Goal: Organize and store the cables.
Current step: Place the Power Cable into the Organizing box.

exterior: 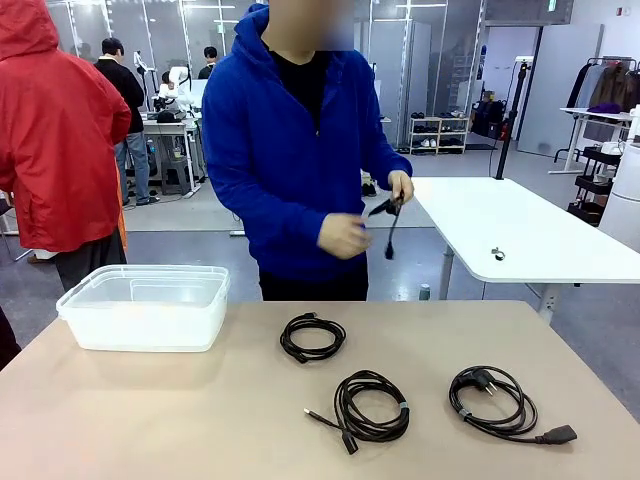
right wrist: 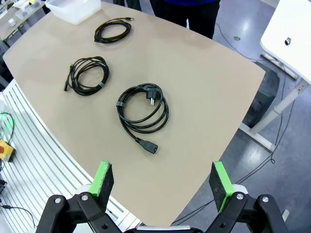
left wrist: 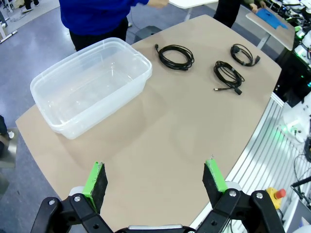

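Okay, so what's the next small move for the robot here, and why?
Probably lower the right hand onto the coiled power cord. That hand is open and hangs above the table nearest this cord, which lies loose there, and the clear bin at the far end holds nothing yet.

No readable text, print perhaps too small

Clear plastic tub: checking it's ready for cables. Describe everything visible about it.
The tub is rectangular, translucent plastic with rounded corners and a lipped rim, lidless and empty. It sits upright on the tan table, at the robot's far left, apart from the three coiled cables; only the tabletop touches it.
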`<state>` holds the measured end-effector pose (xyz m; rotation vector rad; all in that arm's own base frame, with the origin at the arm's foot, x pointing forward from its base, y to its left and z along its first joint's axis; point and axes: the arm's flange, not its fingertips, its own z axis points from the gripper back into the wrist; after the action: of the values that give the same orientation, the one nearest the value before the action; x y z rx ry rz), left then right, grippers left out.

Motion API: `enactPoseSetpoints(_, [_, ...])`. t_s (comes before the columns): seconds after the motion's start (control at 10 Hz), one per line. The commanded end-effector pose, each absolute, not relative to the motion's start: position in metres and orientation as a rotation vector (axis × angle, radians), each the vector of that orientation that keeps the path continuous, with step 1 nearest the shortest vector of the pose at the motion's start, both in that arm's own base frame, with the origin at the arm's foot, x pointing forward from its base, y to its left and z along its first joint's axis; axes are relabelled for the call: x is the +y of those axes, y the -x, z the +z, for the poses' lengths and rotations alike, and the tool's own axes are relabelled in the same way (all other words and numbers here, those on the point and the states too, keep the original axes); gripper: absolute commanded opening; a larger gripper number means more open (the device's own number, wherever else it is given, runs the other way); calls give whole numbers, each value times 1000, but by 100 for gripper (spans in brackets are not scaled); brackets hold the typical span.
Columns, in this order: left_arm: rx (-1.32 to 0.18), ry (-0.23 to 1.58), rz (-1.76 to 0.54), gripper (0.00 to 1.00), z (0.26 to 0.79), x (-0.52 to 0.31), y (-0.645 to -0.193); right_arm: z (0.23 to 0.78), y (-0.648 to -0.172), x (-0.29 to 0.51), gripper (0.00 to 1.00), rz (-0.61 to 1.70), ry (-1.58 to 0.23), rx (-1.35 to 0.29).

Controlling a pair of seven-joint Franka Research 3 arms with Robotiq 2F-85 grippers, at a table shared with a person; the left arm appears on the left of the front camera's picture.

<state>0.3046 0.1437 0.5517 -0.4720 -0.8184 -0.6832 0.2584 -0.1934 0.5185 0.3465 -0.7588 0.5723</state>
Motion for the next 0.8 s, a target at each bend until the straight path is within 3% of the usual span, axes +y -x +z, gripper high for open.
enactPoseSetpoints(0.0, [-826, 488, -702, 100, 554, 147, -306, 518, -258, -195, 100, 589, -346, -766])
enactPoseSetpoints(0.5, [-826, 488, -702, 100, 554, 147, -306, 519, -258, -193, 100, 573, -346, -759])
enactPoseSetpoints(0.7, [-826, 488, -702, 100, 554, 147, -306, 522, -312, -142, 100, 649, -246, -609])
